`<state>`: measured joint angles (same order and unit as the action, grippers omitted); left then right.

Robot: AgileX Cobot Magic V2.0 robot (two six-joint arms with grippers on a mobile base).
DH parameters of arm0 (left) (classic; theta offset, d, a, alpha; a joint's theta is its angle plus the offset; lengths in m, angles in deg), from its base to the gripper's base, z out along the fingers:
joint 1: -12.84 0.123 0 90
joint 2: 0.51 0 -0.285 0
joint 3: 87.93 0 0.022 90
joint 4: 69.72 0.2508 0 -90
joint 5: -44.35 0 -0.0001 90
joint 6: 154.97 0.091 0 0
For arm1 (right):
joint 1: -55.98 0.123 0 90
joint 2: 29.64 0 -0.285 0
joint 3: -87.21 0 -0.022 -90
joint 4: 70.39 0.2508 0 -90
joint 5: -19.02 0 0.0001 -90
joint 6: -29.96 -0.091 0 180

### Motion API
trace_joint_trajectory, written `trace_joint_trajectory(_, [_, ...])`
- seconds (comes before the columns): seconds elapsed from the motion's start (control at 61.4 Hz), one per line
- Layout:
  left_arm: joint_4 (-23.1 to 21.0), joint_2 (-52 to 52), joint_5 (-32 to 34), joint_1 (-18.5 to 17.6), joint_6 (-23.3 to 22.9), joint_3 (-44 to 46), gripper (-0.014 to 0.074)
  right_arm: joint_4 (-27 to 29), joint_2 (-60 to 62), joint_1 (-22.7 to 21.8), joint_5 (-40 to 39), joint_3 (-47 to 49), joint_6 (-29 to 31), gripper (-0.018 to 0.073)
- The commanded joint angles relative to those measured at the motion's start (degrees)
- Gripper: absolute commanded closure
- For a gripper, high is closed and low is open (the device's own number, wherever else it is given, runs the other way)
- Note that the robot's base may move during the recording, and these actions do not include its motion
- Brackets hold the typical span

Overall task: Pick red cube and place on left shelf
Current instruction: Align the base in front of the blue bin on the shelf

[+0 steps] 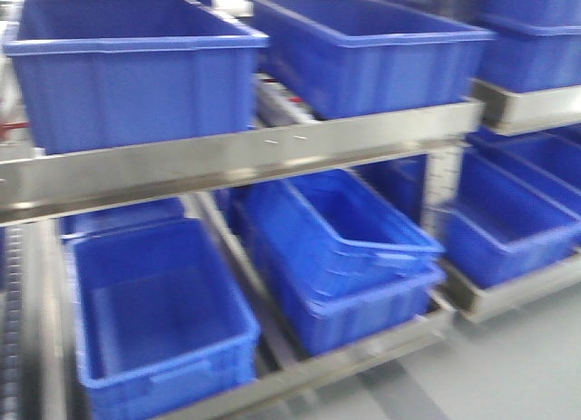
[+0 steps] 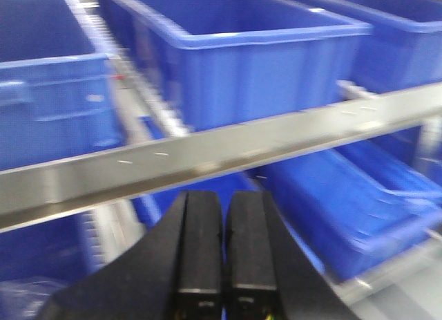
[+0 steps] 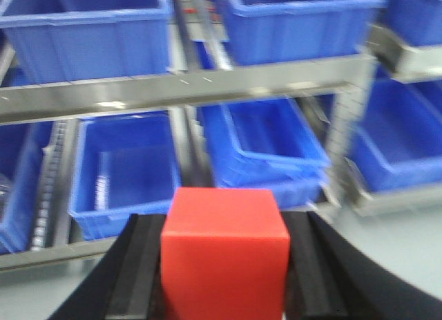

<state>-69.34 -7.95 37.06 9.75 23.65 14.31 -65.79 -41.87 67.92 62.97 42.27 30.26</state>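
Note:
My right gripper (image 3: 224, 227) is shut on the red cube (image 3: 224, 258), which sits between its two black fingers at the bottom of the right wrist view. The cube is held in the air in front of the left shelf (image 3: 173, 88), a stainless steel rack with a flat front rail and blue crates on two levels. The shelf's rail also shows in the front view (image 1: 236, 161) and in the left wrist view (image 2: 207, 154). My left gripper (image 2: 223, 202) is shut and empty, just below the rail. Neither gripper shows in the front view.
Large blue crates (image 1: 127, 66) stand on the upper level and more blue crates (image 1: 159, 316) on the lower one. A second rack (image 1: 536, 102) with blue crates stands to the right. Grey floor (image 1: 517, 366) lies at the lower right.

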Motion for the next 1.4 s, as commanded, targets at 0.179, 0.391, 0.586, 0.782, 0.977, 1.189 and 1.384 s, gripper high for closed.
trace_joint_trajectory(0.179, [-0.4, 0.8, 5.0, -0.2, 0.0, -1.3, 0.0495, -0.2, -1.0, 0.0, -4.8, 1.3, 0.5, 0.0375])
trace_joint_trajectory(0.391, [-0.4, 0.8, 5.0, -0.2, 0.0, -1.3, 0.0495, -0.2, -1.0, 0.0, -4.8, 1.3, 0.5, 0.0375])
trace_joint_trajectory(0.586, [-0.4, 0.8, 5.0, -0.2, 0.0, -1.3, 0.0495, -0.2, -1.0, 0.0, -4.8, 1.3, 0.5, 0.0375])
trace_joint_trajectory(0.782, [-0.4, 0.8, 5.0, -0.2, 0.0, -1.3, 0.0495, -0.2, -1.0, 0.0, -4.8, 1.3, 0.5, 0.0375])
trace_joint_trajectory(0.977, [-0.4, 0.8, 5.0, -0.2, 0.0, -1.3, 0.0495, -0.2, -1.0, 0.0, -4.8, 1.3, 0.5, 0.0375])
trace_joint_trajectory(1.189, [-0.4, 0.8, 5.0, -0.2, 0.0, -1.3, 0.0495, -0.2, -1.0, 0.0, -4.8, 1.3, 0.5, 0.0375])
trace_joint_trajectory(1.384, [-0.4, 0.8, 5.0, -0.2, 0.0, -1.3, 0.0495, -0.2, -1.0, 0.0, -4.8, 1.3, 0.5, 0.0375])
